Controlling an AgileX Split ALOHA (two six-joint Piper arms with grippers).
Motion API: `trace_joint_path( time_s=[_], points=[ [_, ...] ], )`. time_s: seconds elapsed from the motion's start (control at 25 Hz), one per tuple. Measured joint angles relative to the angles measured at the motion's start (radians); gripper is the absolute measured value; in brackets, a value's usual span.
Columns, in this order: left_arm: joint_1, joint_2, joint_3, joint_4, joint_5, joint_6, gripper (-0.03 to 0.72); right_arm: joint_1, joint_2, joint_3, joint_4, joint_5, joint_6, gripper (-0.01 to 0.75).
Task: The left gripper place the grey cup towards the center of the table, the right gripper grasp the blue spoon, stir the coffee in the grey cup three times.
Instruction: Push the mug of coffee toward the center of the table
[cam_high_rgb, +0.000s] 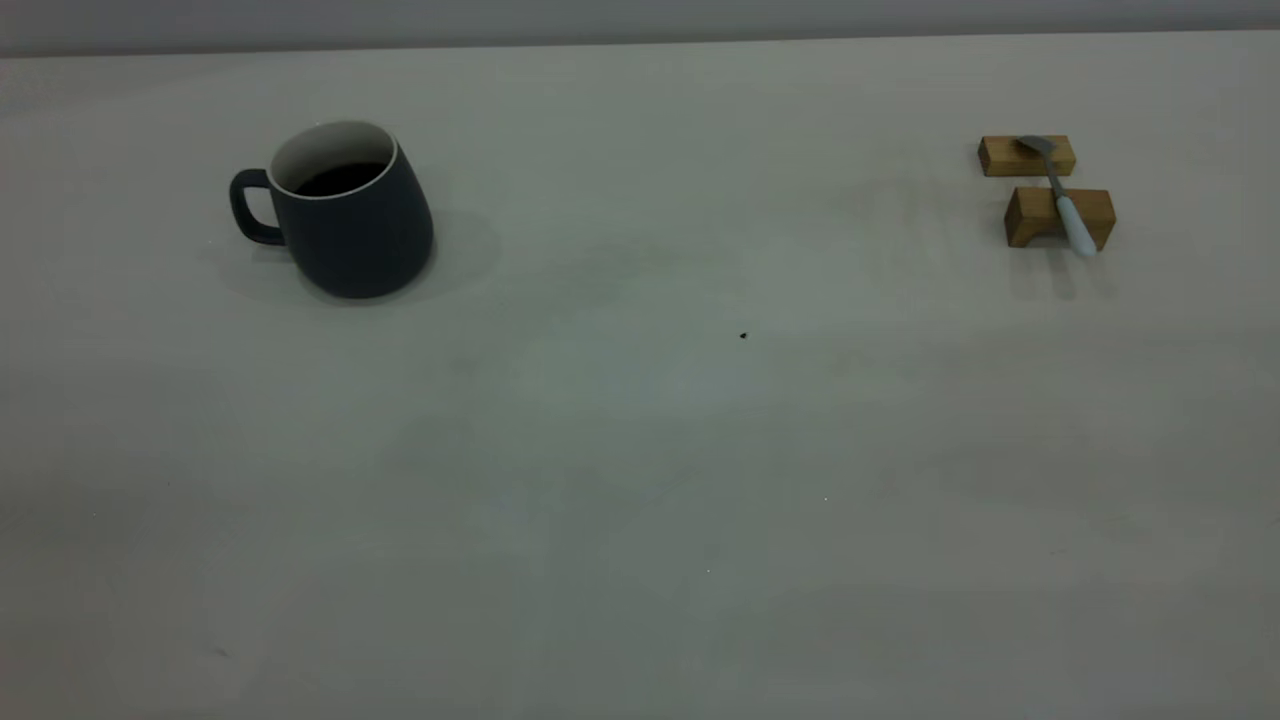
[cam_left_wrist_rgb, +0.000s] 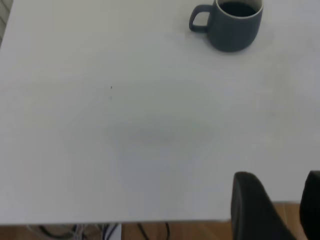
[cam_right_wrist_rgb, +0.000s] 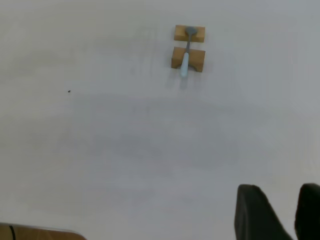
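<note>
Nothing is started yet. The grey cup (cam_high_rgb: 345, 215) with coffee (cam_high_rgb: 340, 180) stands at the left of the surface (cam_high_rgb: 640, 450), handle outward. The blue spoon (cam_high_rgb: 1065, 200) lies across two wooden blocks (cam_high_rgb: 1045, 190) at the far right. The left pincer (cam_left_wrist_rgb: 277, 205) and the right pincer (cam_right_wrist_rgb: 275, 212) wait near the surface edge, both spread and holding nothing. Next, I think, the left pincer must reach the cup; the middle has wide open room.

two small wooden blocks (cam_high_rgb: 1027, 156) (cam_high_rgb: 1058, 216) sit just beside each other, far right.

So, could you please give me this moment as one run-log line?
grey cup: table left, coffee inside | blue spoon: on two wooden blocks | left gripper, right gripper: open, away
</note>
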Motion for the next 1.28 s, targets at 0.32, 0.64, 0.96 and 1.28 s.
trace_joint_path(
  time_s=[0.32, 0.64, 0.96, 1.28],
  points=[
    [0.000, 0.317, -0.075, 0.000, -0.071, 0.020, 0.312, 0.000, 0.000, 0.000, 0.000, 0.000, 0.000, 0.238],
    [0.000, 0.825, -0.233, 0.022, -0.262, 0.237, 0.326, 0.000, 0.000, 0.000, 0.000, 0.000, 0.000, 0.238],
    [-0.026, 1.311, -0.474, -0.039, -0.377, 0.577, 0.511, 0.000, 0.000, 0.000, 0.000, 0.000, 0.000, 0.238],
    [-0.031, 1.718, -0.735, -0.038, -0.401, 0.843, 0.638, 0.000, 0.000, 0.000, 0.000, 0.000, 0.000, 0.238]
  ],
)
